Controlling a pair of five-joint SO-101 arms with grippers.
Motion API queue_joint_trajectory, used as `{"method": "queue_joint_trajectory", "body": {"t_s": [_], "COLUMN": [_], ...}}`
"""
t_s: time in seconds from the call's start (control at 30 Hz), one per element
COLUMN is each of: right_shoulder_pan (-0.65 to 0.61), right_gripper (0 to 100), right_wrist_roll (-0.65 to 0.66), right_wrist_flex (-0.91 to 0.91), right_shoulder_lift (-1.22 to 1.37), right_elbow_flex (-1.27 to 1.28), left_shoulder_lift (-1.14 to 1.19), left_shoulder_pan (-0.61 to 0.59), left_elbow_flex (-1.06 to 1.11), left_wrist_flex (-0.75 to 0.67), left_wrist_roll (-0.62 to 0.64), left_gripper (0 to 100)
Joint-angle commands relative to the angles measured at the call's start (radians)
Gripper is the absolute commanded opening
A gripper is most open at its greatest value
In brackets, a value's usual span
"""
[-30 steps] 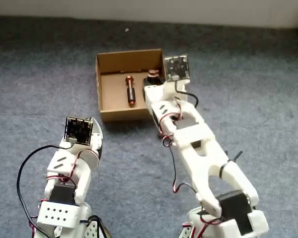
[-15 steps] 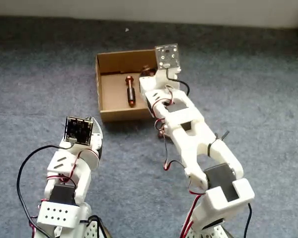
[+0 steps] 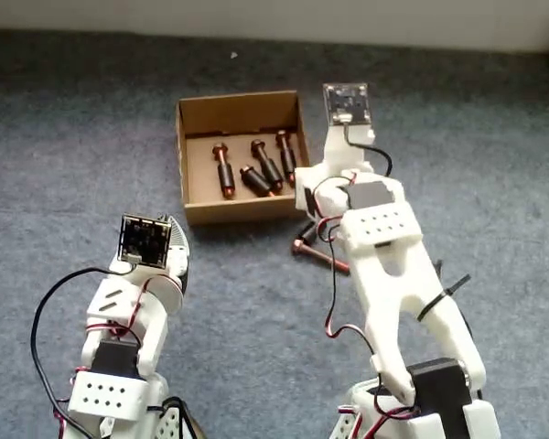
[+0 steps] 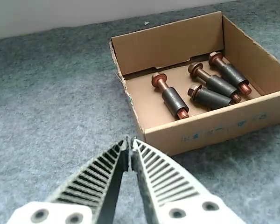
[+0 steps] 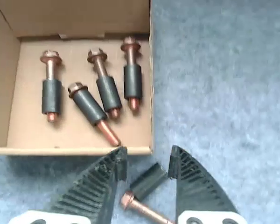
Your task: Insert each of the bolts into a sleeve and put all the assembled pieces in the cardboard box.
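- Our right gripper [image 5: 148, 156] is open, its jaws either side of a loose sleeve [image 5: 147, 180] and bolt [image 5: 142, 209] on the carpet [image 5: 224, 70], just outside the cardboard box [image 5: 74, 150].
- We count four assembled pieces [image 5: 107, 91] inside the box.
- Our left gripper [image 4: 129, 143] is closed, near the box.

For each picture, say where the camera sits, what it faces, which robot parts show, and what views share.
High view: overhead, looking down over left arm, right arm and cardboard box.
Left wrist: on that arm, facing the box over shut left claw.
Right wrist: looks down past open right claw at loose bolt and sleeve.
Shared: four assembled pieces.
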Motion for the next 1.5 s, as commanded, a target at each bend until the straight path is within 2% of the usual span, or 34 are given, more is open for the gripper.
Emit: {"method": "queue_joint_trajectory", "body": {"t_s": [0.0, 0.2, 0.4, 0.63, 1.0, 1.23, 1.47], "right_shoulder_pan": [0.004, -0.018, -0.021, -0.015, -0.008, -0.008, -0.008], "right_gripper": [13.8, 13.8, 13.8, 13.8, 13.8, 13.7, 3.2], "right_wrist_roll": [-0.120, -0.242, -0.348, -0.350, -0.350, -0.350, -0.344], "right_wrist_flex": [0.085, 0.085, 0.084, 0.082, 0.079, 0.081, 0.082], "right_shoulder_lift": [-0.048, -0.027, 0.211, 0.409, 0.420, 0.421, 0.418], "right_elbow_flex": [-0.004, 0.048, -0.025, -0.179, -0.208, -0.131, -0.117], "left_shoulder_lift": [-0.008, -0.008, -0.008, -0.008, -0.008, -0.008, -0.008], "left_shoulder_pan": [-0.008, -0.010, -0.010, -0.012, -0.012, -0.012, -0.012], "left_elbow_flex": [-0.007, -0.007, -0.007, -0.007, -0.007, -0.007, -0.007], "left_wrist_flex": [-0.021, -0.021, -0.021, -0.021, -0.021, -0.021, -0.021], "left_wrist_roll": [-0.009, -0.009, -0.011, -0.011, -0.011, -0.011, -0.011], "left_gripper": [4, 4, 4, 4, 4, 4, 4]}}
